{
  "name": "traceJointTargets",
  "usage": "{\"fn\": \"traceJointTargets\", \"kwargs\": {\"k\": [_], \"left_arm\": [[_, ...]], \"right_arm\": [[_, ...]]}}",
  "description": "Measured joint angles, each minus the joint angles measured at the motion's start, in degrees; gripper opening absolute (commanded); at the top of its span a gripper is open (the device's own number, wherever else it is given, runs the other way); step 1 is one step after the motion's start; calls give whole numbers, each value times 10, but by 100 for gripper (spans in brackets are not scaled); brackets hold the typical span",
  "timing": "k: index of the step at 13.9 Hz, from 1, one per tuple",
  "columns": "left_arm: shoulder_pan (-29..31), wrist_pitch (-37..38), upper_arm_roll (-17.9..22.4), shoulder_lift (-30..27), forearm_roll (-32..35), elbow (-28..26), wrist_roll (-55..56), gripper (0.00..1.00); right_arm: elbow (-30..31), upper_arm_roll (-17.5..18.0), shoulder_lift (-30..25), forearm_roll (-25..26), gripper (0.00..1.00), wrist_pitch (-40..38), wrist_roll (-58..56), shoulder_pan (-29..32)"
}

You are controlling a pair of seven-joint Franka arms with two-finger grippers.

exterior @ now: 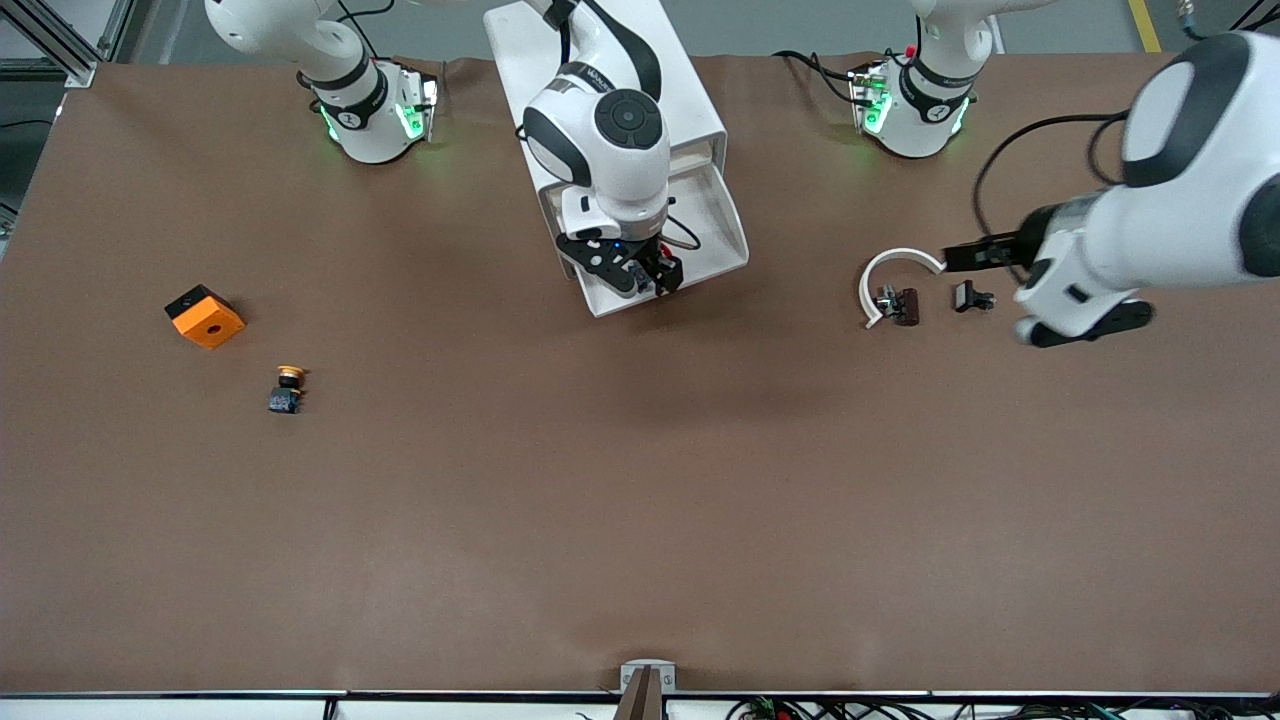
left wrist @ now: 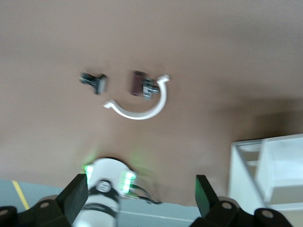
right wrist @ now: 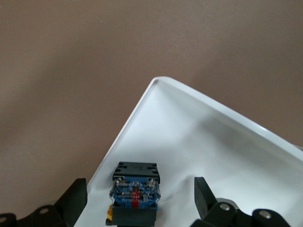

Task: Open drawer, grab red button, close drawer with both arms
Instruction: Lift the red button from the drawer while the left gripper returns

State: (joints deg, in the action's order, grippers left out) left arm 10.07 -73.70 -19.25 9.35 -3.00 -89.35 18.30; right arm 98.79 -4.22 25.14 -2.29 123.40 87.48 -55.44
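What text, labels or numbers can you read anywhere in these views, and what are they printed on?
Nothing can be read for certain.
Black print on the white right arm's link above the open white drawer: too small to read.
Round marks on the two arm bases: too small to read.
Blue-black button body in the drawer, between the open right gripper's fingers: no legible print.
Left wrist view: too blurred, no text made out.

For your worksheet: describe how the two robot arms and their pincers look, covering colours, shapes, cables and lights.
Both arms are glossy white, rounded, with black joint bands. Each base glows green and trails black cables. The right pincer is black with two blocky fingers and small blue and red parts; the left pincer has two dark wedge-shaped fingers.
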Motion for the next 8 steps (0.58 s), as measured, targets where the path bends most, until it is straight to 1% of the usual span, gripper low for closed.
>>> {"fn": "traceJointTargets", "kwargs": {"k": [2, 4, 6, 7, 8], "left_arm": [[-14, -8, 46, -16, 10, -6, -67, 100], [-58, -28, 114, -33, 14, -14, -123, 100], [-89, -73, 160, -63, 14, -48, -150, 100], [-105, -106, 178, -86, 15, -79, -153, 100], [-119, -138, 196, -113, 15, -115, -154, 100]], "right_arm": [[0, 0, 4, 0, 100, 3, 0, -2], [0, 0, 4, 0, 100, 4, 0, -3], [0, 0, 4, 0, 100, 4, 0, -3], [0, 0, 4, 0, 92, 4, 0, -3], [-1, -1, 4, 0, 76, 4, 0, -3]]}}
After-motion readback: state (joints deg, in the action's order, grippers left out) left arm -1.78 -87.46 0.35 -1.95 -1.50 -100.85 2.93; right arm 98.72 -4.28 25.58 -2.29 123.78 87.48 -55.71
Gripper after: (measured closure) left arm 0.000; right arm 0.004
